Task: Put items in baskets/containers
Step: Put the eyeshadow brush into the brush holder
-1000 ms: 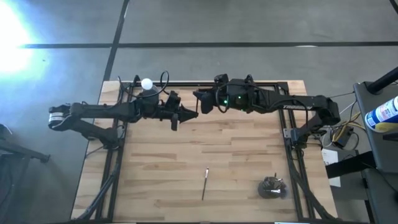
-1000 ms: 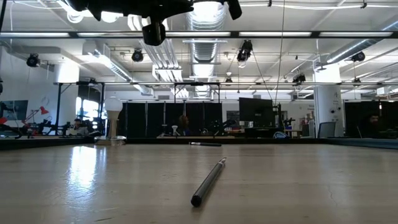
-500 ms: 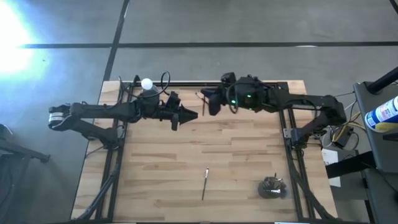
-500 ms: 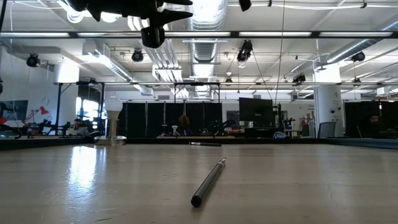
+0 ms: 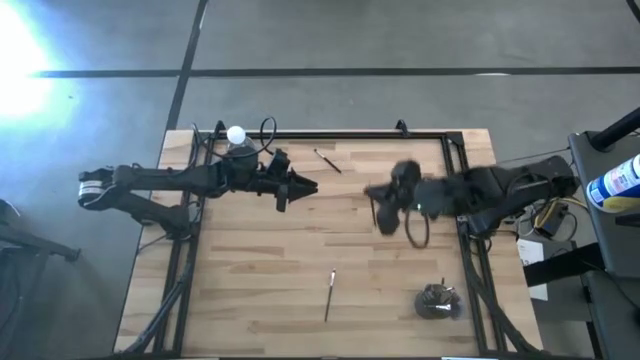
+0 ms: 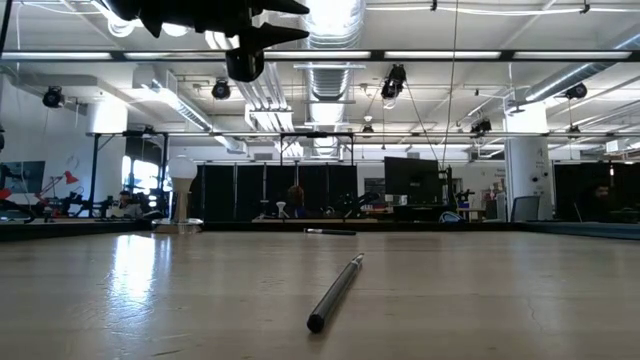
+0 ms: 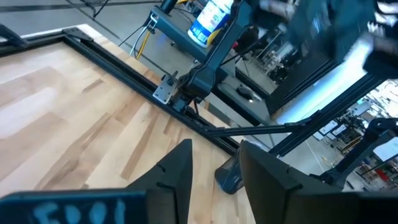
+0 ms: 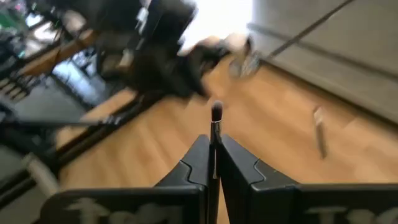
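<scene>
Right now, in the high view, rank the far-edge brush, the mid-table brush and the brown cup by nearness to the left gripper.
1. Far-edge brush, just beyond the left gripper, by the back rail.
2. Mid-table brush, toward the near edge.
3. Brown cup, near edge, right arm's side.
The right gripper holds a third brush, unranked.

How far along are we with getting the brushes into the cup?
Done: several brushes already stand in the small round dark-brown cup near the table's front right. In hand: the right claw is shut on a thin dark-handled makeup brush, above the table's right side. Left: one thin brush in the front middle and another near the back edge. The left claw hovers open, empty.
</scene>
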Robot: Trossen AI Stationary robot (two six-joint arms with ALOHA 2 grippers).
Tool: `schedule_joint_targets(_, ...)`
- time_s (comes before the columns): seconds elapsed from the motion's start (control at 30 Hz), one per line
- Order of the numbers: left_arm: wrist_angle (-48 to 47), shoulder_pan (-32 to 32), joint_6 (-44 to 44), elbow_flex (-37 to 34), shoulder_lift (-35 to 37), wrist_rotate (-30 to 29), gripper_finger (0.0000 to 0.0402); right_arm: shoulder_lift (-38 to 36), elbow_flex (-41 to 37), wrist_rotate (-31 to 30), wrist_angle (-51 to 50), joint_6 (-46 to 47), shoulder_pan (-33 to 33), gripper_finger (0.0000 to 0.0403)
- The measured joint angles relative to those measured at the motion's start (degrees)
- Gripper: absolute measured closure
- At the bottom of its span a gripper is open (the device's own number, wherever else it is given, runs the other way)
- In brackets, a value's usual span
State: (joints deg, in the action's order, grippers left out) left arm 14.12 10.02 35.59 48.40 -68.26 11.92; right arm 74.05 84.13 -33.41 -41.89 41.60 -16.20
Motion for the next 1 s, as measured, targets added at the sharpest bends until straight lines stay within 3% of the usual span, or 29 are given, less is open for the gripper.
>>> schedule_joint_targets(0.2,-0.7,0.0,0.1,0.0,-0.3,0.0,0.0276,-1.8,-7.0,-1.6,-3.6,13.8,-12.1,0.0389)
schedule_joint_targets(0.53,-3.2,0.0,0.3,0.0,-0.3,-0.2,0.0276,-4.6,-18.7,-13.1,-14.1,43.6,-36.7,0.0389)
schedule_joint_targets(0.77,-3.6,0.0,0.5,-0.6,-0.3,-2.0,0.0276,-4.6,-27.2,-13.3,-15.1,56.5,-45.0,0.039)
schedule_joint_targets(1.0,-3.9,0.0,3.7,-2.0,-0.3,-2.5,0.0276,-4.6,-31.1,-13.3,-14.3,60.1,-48.5,0.039)
